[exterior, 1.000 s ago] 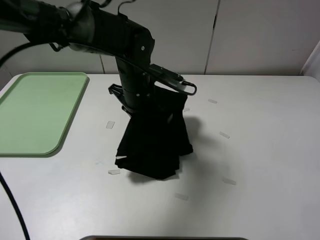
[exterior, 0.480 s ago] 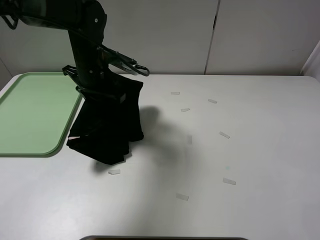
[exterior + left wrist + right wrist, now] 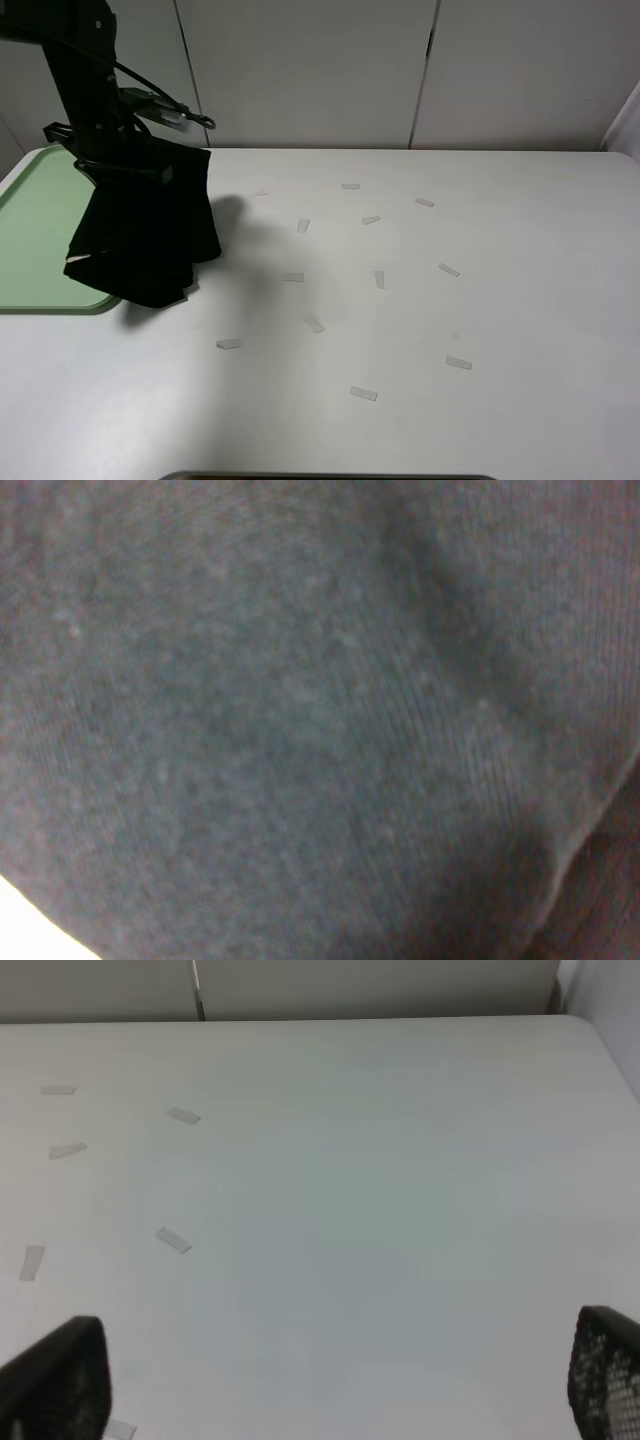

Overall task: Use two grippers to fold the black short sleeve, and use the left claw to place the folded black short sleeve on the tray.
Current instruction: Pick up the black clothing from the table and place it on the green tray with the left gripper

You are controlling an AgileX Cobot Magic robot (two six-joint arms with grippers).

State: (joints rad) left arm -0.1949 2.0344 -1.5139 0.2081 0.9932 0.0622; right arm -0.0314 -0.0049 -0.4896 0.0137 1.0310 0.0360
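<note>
The black short sleeve [image 3: 145, 240] hangs as a folded bundle from my left gripper [image 3: 125, 165], which is shut on its top edge. The bundle's lower end is at the right edge of the pale green tray [image 3: 25, 230], partly over the rim and partly over the white table. Cloth hides the left fingers. In the left wrist view, dark fabric [image 3: 300, 720] fills nearly the whole picture. My right gripper [image 3: 330, 1375] stands open above bare table with nothing between its fingers [image 3: 55, 1380], and it does not show in the exterior view.
Several small pale tape strips [image 3: 364, 394] lie scattered over the white table [image 3: 520, 300]. Grey wall panels [image 3: 300, 70] stand right behind the table's far edge. A dark object [image 3: 330, 477] pokes in at the near edge.
My left arm has swung left with the hanging shirt, from the table's middle to the tray's right edge. The tape strips the shirt covered now show.
</note>
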